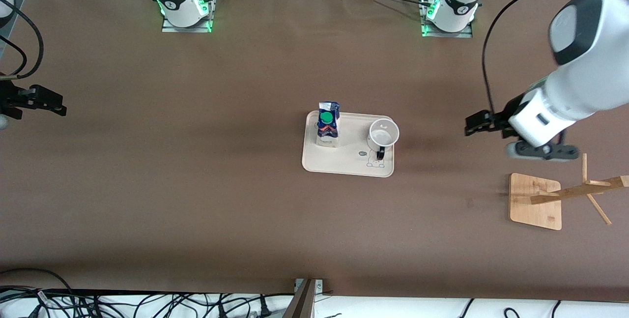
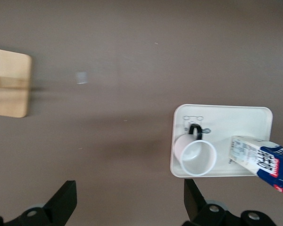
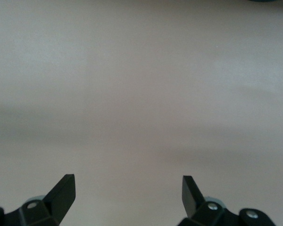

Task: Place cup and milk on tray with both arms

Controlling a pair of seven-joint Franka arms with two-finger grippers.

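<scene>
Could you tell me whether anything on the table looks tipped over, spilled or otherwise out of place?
Nothing stands out. The milk and the cup both stand upright on the tray, apart, with no spill. The left gripper and right gripper are open over bare table.

Left gripper [image 1: 475, 124] hangs above bare table toward the left arm's end, fingers spread wide. Right gripper [image 1: 46, 101] hangs above bare table at the right arm's end, fingers likewise apart, empty.

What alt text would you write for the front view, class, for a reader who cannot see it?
The milk and the cup stand on the tray mid-table. Both arms are away from it, the left gripper open over bare table near a wooden rack, the right gripper open at the view's edge.
</scene>
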